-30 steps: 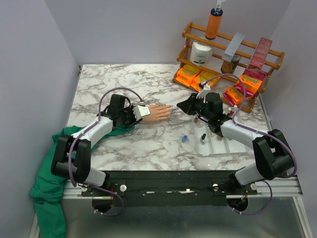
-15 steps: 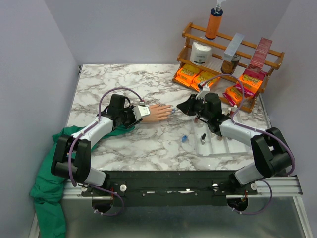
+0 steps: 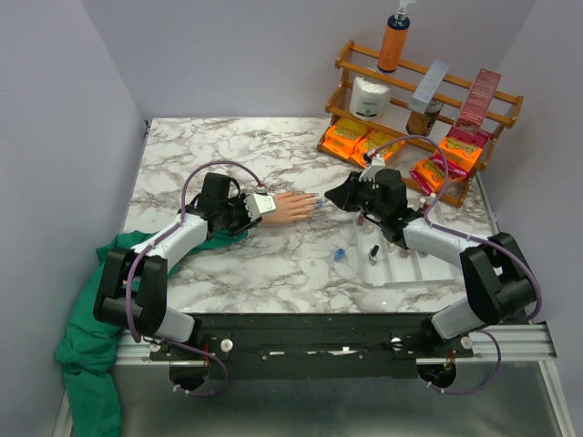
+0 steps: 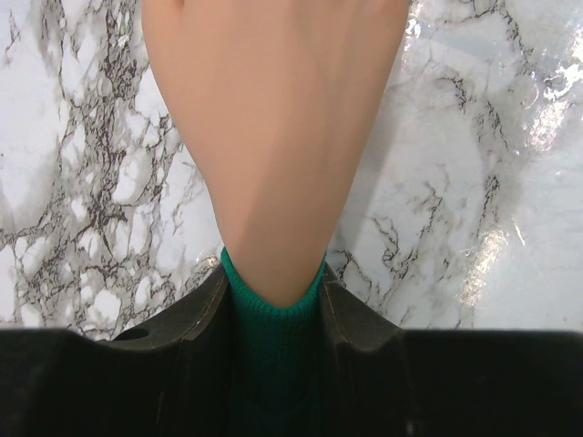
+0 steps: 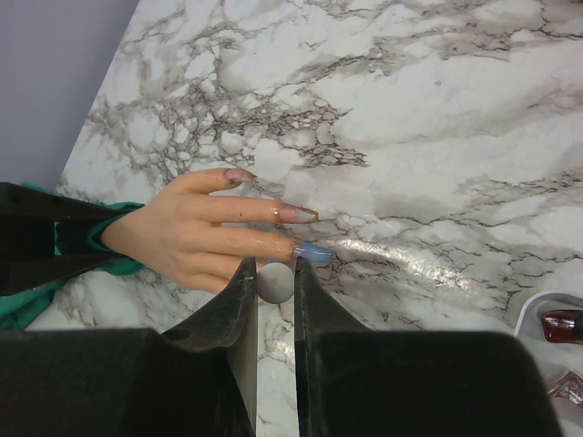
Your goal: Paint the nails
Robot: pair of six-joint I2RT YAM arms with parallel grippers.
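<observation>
— Where does the fake hand lie?
— From overhead, the fake hand point(image 3: 293, 207) is flat on the marble table point(image 3: 228, 146), fingers pointing toward the right gripper point(image 3: 332, 195). Its nails are too small to read there.

— And the right wrist camera?
— There the nails point(image 5: 299, 215) show. Two are pinkish, and two blue nails sit on neighbouring fingers. The right jaws are nearly together, pinching a small grey round piece point(image 5: 274, 282) just beside those blue nails.

— The left gripper?
— Its own camera shows the left gripper point(image 4: 273, 305) clamped on the green sleeve point(image 4: 273, 355) at the wrist, with only the back of the hand above it.

— What shows only from overhead?
— A clear tray point(image 3: 401, 276) holding a small bottle point(image 3: 373, 252), a small blue object point(image 3: 339, 256) beside it, and a wooden rack point(image 3: 412, 66) behind.
</observation>
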